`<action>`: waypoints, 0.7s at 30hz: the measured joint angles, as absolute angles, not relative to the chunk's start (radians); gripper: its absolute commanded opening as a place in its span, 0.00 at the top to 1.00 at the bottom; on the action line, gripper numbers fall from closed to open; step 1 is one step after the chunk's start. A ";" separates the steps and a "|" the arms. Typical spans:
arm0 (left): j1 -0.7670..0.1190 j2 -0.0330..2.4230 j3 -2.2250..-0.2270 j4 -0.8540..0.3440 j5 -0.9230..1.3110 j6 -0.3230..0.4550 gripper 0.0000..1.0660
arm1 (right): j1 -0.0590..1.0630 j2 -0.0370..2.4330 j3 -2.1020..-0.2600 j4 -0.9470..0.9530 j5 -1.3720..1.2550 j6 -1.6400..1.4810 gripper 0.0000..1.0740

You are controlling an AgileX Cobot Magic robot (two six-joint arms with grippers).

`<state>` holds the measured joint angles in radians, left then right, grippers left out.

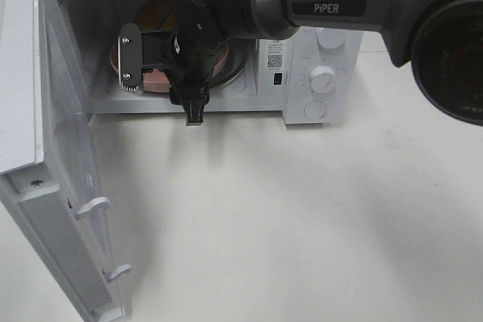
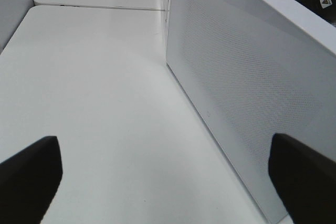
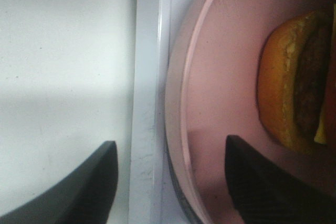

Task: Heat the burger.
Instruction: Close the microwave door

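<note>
Burger (image 3: 294, 82): orange bun, dark patty, yellow cheese edge; sits on pink plate (image 3: 220, 103) inside open microwave (image 1: 317, 73). Right gripper (image 3: 170, 148) jaws parted astride plate rim, gripping nothing. Left gripper (image 2: 165, 148) wide, empty.

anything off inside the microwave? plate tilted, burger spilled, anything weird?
Nothing stands out. The round pink plate sits inside the white microwave oven with the orange-bun burger whole on it, no spill. The right gripper stands open, its jaws either side of the plate's rim. The door hangs open.
</note>
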<state>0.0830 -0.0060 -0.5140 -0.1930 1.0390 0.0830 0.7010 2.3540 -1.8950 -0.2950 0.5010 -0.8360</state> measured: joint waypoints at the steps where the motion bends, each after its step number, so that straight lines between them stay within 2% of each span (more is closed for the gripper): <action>1: 0.083 -0.006 -0.514 -0.193 1.039 0.083 0.06 | 0.701 2.354 -1.895 -0.295 0.501 -0.836 0.32; 3: 0.083 -0.006 -0.514 -0.193 1.039 0.083 0.06 | 0.701 2.317 -1.834 -0.293 0.457 -0.837 0.23; 6: 0.083 -0.006 -0.514 -0.193 1.039 0.083 0.06 | 0.701 2.282 -1.770 -0.293 0.412 -0.845 0.21; 21: 0.083 -0.006 -0.514 -0.193 1.039 0.083 0.06 | 0.701 2.088 -1.478 -0.293 0.264 -0.872 0.24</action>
<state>0.0830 -0.0060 -0.5140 -0.1930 1.0390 0.0830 0.7010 2.0880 -1.4780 -0.2930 0.2640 -0.8720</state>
